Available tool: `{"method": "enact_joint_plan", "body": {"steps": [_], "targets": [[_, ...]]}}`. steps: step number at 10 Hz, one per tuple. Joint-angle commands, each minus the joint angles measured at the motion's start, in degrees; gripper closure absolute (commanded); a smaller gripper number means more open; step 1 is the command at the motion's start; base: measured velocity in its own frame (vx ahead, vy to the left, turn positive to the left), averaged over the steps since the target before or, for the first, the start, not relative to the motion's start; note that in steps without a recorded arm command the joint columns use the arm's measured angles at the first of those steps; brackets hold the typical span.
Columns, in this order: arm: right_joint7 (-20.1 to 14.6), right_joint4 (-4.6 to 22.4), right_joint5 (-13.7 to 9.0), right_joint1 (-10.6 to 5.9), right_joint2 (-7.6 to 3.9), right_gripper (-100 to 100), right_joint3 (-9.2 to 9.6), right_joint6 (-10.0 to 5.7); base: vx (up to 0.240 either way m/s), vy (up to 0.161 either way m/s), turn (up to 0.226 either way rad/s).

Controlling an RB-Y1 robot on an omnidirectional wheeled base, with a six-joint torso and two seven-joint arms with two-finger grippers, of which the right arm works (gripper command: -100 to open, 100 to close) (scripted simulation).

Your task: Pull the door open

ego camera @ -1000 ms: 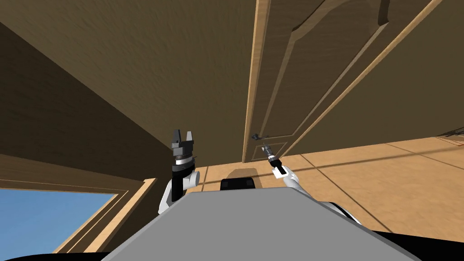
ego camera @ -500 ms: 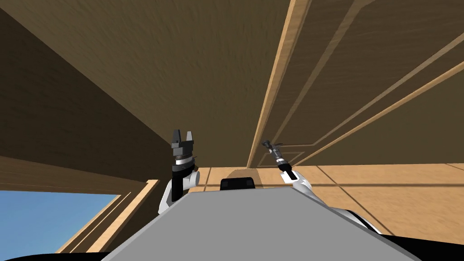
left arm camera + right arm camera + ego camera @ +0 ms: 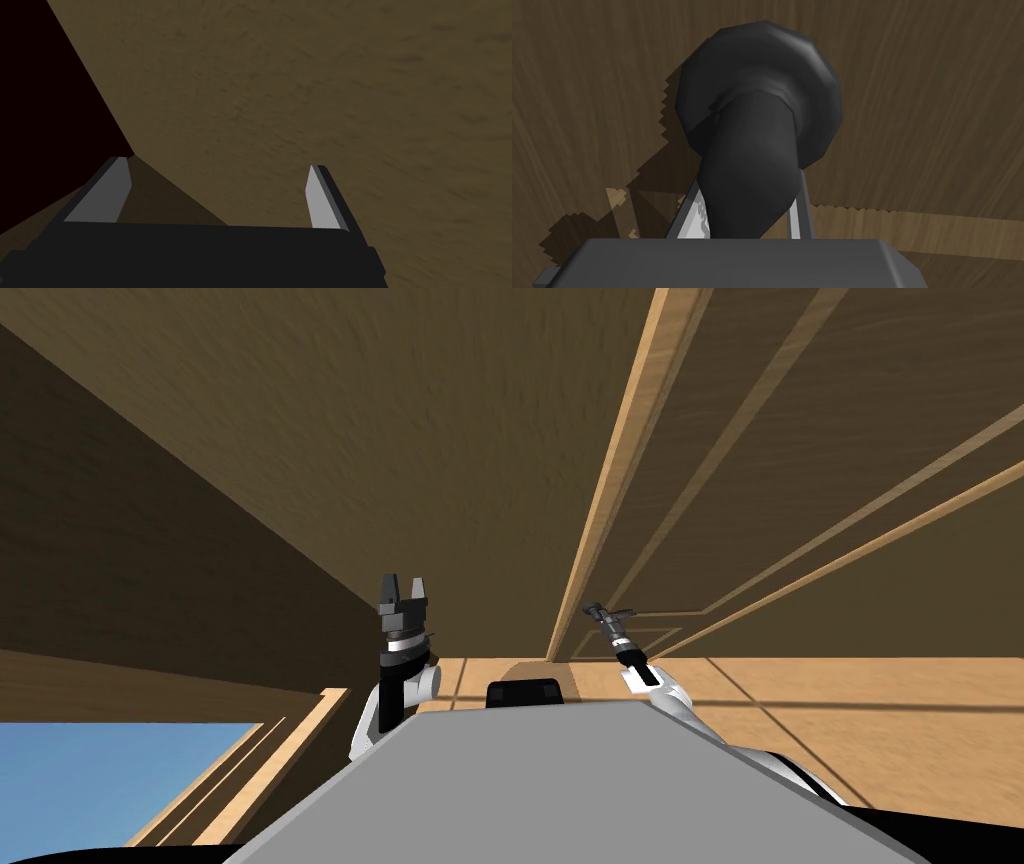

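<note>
Where the dark lever handle (image 3: 752,165) juts from the brown door (image 3: 800,438) ahead on my right, my right end effector (image 3: 747,200) clamps its sides. My left end effector (image 3: 404,584) is raised, fingers apart, before the wall (image 3: 400,438).

The door handle (image 3: 752,150) sits between the fingers of the right gripper (image 3: 744,212), touching both. The door (image 3: 937,100) is right behind it. A wall (image 3: 350,75) lies past the left gripper (image 3: 217,165).

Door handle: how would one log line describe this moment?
right hand: shut on door handle | left hand: open, raised by wall | door: brown, panelled | stage: handle gripped
</note>
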Motion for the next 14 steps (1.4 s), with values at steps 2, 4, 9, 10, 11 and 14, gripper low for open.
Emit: {"method": "enact_joint_plan", "body": {"steps": [2,4,9,10,11,14], "targets": [[0.1,0.02,0.06,0.08,0.02,100,0.06,-0.03,-0.014,-0.001,-0.001],[-0.95,0.12,0.49,1.01,-0.7,100,0.32,-1.36,-0.048,-0.025,0.071],[-3.56,0.2,1.64,3.29,-2.67,100,0.95,-5.03,-0.176,-0.061,0.114],[-4.36,0.23,1.99,3.99,-3.27,100,1.15,-6.15,-0.145,-0.048,0.127],[-5.09,0.25,2.31,4.63,-3.82,100,1.33,-7.18,-0.145,-0.083,0.128],[-5.91,0.4,2.68,5.26,-4.25,100,1.66,-8.2,-0.147,-0.064,0.103]]}}
